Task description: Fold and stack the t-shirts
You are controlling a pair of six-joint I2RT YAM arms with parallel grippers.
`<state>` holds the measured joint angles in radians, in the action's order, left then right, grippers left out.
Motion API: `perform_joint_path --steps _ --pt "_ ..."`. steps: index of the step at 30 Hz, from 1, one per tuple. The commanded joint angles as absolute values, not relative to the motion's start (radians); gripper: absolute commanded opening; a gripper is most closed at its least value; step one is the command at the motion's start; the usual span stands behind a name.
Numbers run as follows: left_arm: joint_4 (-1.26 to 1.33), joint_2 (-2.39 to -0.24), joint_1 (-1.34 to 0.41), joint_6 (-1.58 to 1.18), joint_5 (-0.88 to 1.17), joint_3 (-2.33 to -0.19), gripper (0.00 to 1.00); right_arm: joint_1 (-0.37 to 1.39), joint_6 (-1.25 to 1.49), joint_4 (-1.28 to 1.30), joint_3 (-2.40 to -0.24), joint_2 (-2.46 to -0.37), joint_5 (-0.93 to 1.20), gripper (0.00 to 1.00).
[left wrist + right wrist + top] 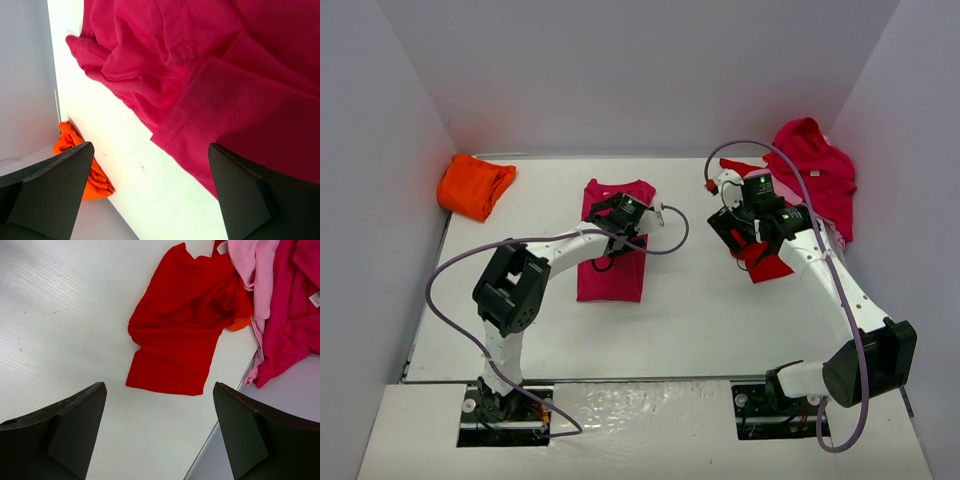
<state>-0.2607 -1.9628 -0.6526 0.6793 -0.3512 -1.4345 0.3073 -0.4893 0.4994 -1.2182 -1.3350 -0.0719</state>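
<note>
Your left hand (630, 212) hangs over the far end of a crimson-magenta cloth t-shirt (612, 268). The shirt is folded into a long rectangle and lies mid-way across the white table (700, 320). The hand's fingers stand wide apart with nothing between them. Your left wrist view shows a hemmed edge and rumpled folds directly below.

A bunched orange cloth t-shirt (473, 185) sits in the far left corner, well apart from the folded one.

Your right hand (763, 215) is above a bright red cloth t-shirt (180, 335), spread loosely on the table near its right edge. Its fingers are apart and grip nothing.

Touching the red shirt's far side is a light pink cloth t-shirt (252, 265). Against that lies a heaped magenta cloth t-shirt (815, 165) in the far right corner.
</note>
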Motion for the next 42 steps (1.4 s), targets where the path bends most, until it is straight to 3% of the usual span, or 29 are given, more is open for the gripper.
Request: perform_joint_path --steps 1,5,9,10,13,16,17,19,21,24,26,30,32,42 --pt "-0.141 -1.788 -0.643 0.653 -0.397 -1.413 0.95 0.301 -0.479 0.474 -1.231 -1.317 -0.095 0.85" --pt "-0.317 -1.624 -0.650 0.626 -0.271 -1.357 0.77 0.299 -0.496 0.469 -1.236 -1.309 -0.124 0.86" --pt "-0.498 -1.489 -0.661 0.631 -0.109 -1.240 0.72 0.298 -0.502 0.466 -1.251 -1.336 -0.126 0.86" --pt "-0.525 -1.471 -0.661 0.635 -0.073 -1.208 0.58 0.298 -0.496 0.466 -1.264 -1.343 -0.126 0.86" --pt "-0.559 -1.424 -0.673 0.633 -0.003 -1.111 0.35 0.296 -0.479 0.469 -1.302 -1.379 -0.114 0.87" --pt "-0.570 -1.397 -0.717 0.611 0.066 -1.042 0.04 0.294 -0.470 0.488 -1.341 -1.418 -0.026 0.88" --pt "-0.569 -1.394 -0.738 0.608 0.067 -1.026 0.00 0.296 -0.472 0.503 -1.361 -1.435 0.020 0.88" --pt "-0.564 -1.400 -0.767 0.604 0.054 -1.001 0.00 0.315 -0.483 0.575 -1.451 -1.502 0.088 0.72" --pt "-0.570 -1.416 -0.792 0.606 0.048 -0.988 0.00 0.348 -0.500 0.631 -1.542 -1.565 0.114 0.37" --pt "-0.549 -1.427 -0.801 0.601 0.044 -0.982 0.04 0.372 -0.498 0.686 -1.708 -1.670 0.123 0.38" --pt "-0.521 -1.434 -0.804 0.603 0.024 -0.973 0.13 0.386 -0.471 0.725 -1.886 -1.784 0.151 0.39" --pt "-0.504 -1.479 -0.807 0.601 -0.005 -0.979 0.19 0.440 -0.459 0.847 -2.171 -1.985 0.178 0.55" --pt "-0.490 -1.509 -0.815 0.600 -0.032 -0.975 0.27 0.484 -0.481 0.847 -2.190 -2.052 0.183 0.58" --pt "-0.422 -1.602 -0.849 0.621 -0.083 -0.978 0.41 0.536 -0.444 0.897 -2.312 -2.297 0.209 0.63"
